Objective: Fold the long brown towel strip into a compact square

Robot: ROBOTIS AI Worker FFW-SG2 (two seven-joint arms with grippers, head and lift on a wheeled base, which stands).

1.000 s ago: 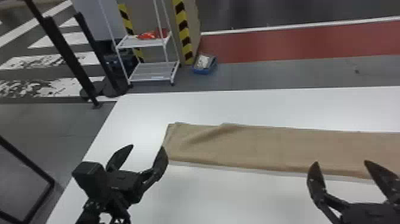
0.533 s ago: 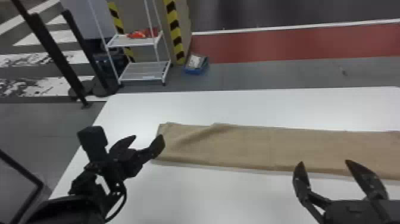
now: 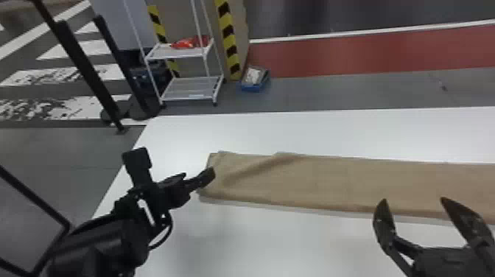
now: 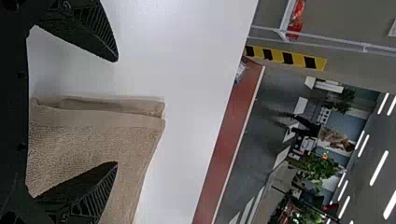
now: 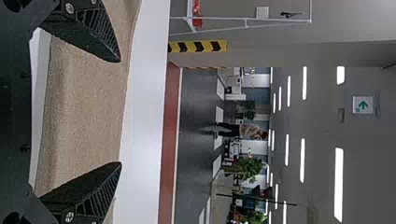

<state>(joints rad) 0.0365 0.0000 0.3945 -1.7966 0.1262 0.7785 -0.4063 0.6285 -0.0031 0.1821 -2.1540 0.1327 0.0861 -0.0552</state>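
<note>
Swung round since the earlier frames, my left claw (image 3: pixel 200 176) gaped at the nine o'clock end of the towel (image 3: pixel 331 184), its fingers overlapping in the head view. My right claw (image 3: pixel 413 200) spread wide toward five. Cut off at three o'clock, the towel lay long on the table (image 3: pixel 313 130), rumpled near nine.

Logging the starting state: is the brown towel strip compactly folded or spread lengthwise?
Spread lengthwise: the towel runs long across the table.
</note>
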